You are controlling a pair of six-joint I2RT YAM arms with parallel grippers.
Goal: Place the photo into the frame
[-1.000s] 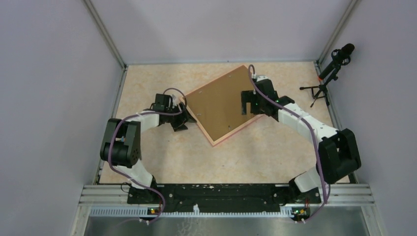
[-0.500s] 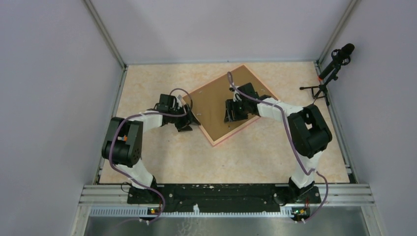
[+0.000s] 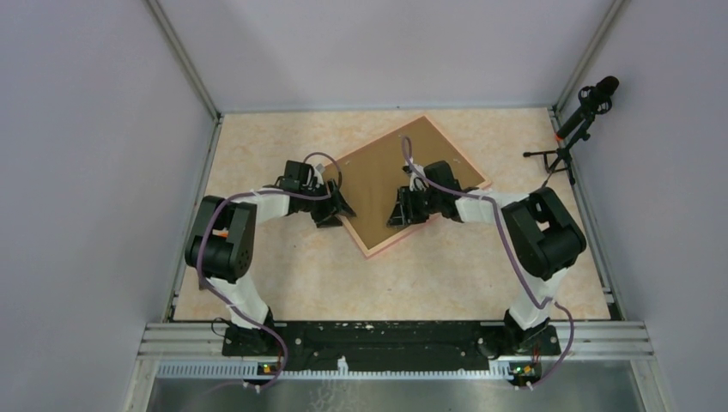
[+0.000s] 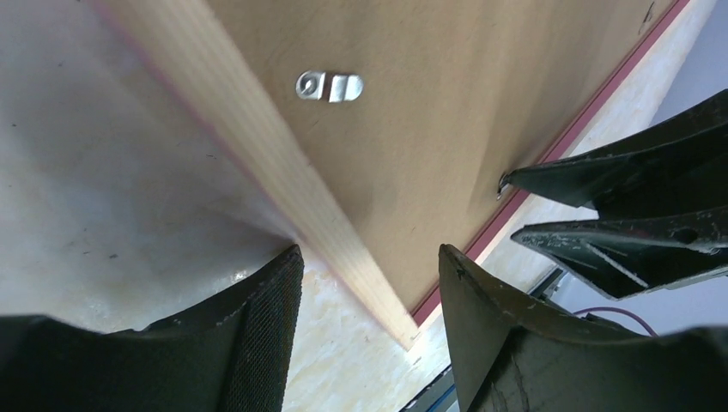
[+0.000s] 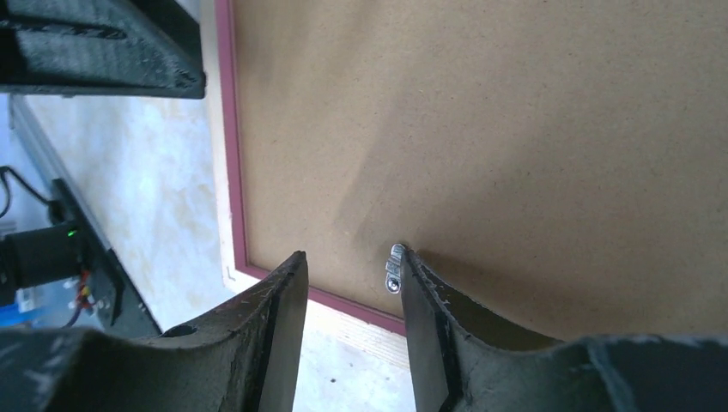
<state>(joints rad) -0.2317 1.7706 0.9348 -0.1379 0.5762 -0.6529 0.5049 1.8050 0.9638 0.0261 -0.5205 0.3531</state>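
left arm (image 3: 225,245): we see its elbow at centre-left, forearm pointing right | left gripper (image 3: 342,209): jaws wide apart | right arm (image 3: 539,233): elbow at centre-right, forearm pointing left | right gripper (image 3: 398,213): jaws narrowly apart, near centre

No text, label, brand, number or sign can be read in any of the views (the wood of the frame (image 4: 270,163) and the brown face of the backing board (image 4: 446,103) show bare, plain surfaces).
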